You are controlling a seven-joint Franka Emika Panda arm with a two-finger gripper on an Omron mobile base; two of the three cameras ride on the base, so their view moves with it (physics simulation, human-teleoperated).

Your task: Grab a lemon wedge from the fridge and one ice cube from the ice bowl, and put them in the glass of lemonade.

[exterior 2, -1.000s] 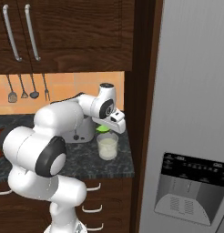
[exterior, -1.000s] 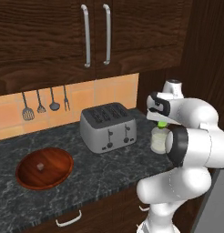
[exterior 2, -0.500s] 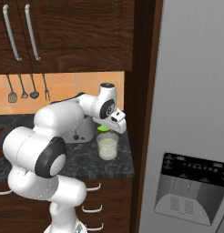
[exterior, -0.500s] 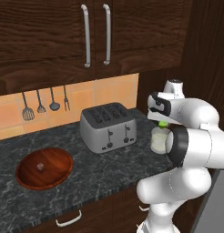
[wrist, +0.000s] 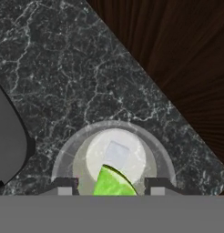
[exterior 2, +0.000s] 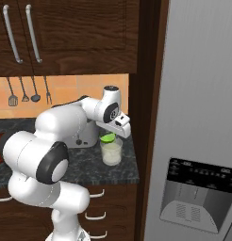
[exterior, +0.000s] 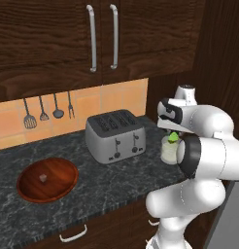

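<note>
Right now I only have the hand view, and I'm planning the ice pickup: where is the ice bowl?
Observer: On the counter, left of the toaster; that's the ice bowl.
Operator: Any ice in it?
Observer: Yes, one ice cube lies near its middle.
Operator: And how high is the wedge?
Observer: The right base view shows the lemon wedge at the rim of the glass of lemonade.

The white arm folds forward, its hand (wrist: 112,186) pointing straight down, fingers (wrist: 64,185) parted.
</note>
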